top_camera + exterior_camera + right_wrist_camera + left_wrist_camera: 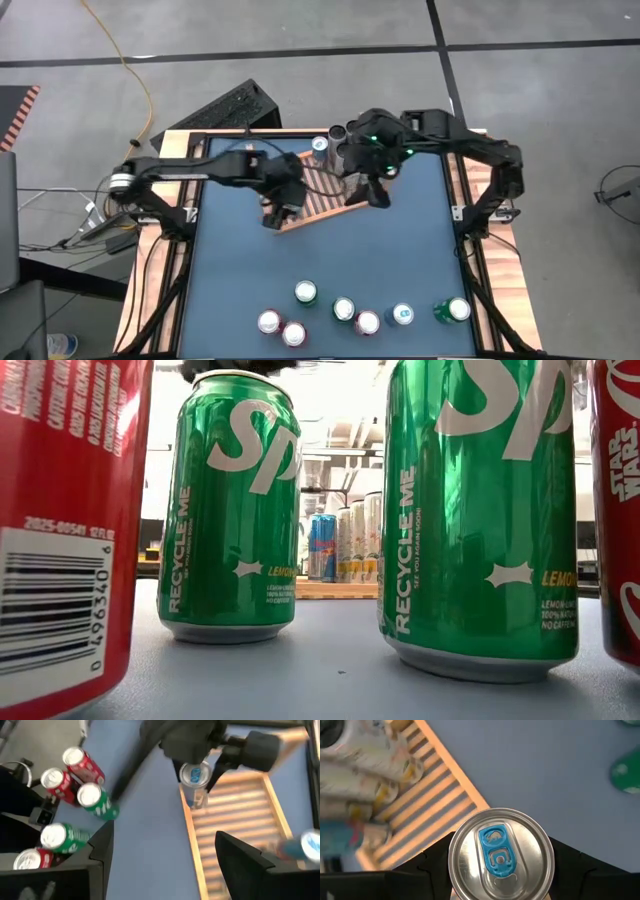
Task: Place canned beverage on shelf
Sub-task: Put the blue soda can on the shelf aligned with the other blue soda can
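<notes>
Cans stand in a loose row along the near edge of the blue table [400, 250], red, green and one blue-topped, well apart from the work at the far side. From table height two green cans [229, 510] and a red can [60, 520] fill the foreground, and between the green ones a few slim cans [345, 540] show far off on the shelf [335, 589].

That shelf [322, 190], a light wooden rack with a slatted base, lies angled near the far middle of the table (its boards run slantwise in the high view).

On the left side, the left gripper [281, 212] hangs at the shelf's near-left corner and is clamped on a silver can with a blue tab [501, 854]; its wrist camera looks straight down on the lid, with a dark finger [432, 870] against either side, and the right wrist view shows the same can upright at the shelf's edge board [195, 782]. Whether its base rests on the wood or on the table I cannot tell.

Over the shelf's right part, the right gripper [376, 192] hovers with its fingers [240, 860] spread wide and nothing between them. More cans [365, 775] stand blurred at the shelf's far end.
</notes>
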Robot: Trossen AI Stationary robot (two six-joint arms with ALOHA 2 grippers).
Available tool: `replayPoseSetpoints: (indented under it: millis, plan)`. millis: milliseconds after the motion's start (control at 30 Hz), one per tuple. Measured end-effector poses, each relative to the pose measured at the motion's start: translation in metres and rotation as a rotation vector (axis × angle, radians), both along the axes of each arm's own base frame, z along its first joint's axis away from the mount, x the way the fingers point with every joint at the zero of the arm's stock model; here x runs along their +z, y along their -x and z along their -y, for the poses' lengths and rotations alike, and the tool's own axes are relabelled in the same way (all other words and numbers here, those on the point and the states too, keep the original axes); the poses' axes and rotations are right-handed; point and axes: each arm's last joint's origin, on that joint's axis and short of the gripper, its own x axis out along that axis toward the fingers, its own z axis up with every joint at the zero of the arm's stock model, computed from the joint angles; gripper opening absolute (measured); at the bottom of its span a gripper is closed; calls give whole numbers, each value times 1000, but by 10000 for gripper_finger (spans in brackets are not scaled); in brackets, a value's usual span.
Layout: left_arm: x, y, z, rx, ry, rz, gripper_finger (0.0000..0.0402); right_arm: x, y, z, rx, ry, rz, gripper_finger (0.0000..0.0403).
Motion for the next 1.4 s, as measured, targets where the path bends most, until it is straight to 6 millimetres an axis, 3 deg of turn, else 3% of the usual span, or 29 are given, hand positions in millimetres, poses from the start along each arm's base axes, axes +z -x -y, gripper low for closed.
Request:
replayPoseSetpoints:
  millis: [200, 400, 733, 900, 1167, 1400]
  plan:
    - [-26, -39, -2, -60, 64, 97, 219, 14, 36, -6, -52, 0, -58, 261]
    - [-29, -53, -12, 40, -25, 179, 219, 24, 59, -7, -121, 3, -66, 261]
    - [-48, -64, -21, 317, 47, 163, 219, 20, 60, -7, -135, -8, -111, 261]
    - [-57, -65, -32, 405, -2, 134, 219, 16, 56, -6, -132, -7, -135, 261]
    - [-59, -65, -42, 438, 99, 146, 220, 14, 53, -6, -115, 4, -143, 261]
    - [-58, -64, -47, 466, 78, 149, 315, 14, 54, -4, -105, 16, -140, 261]
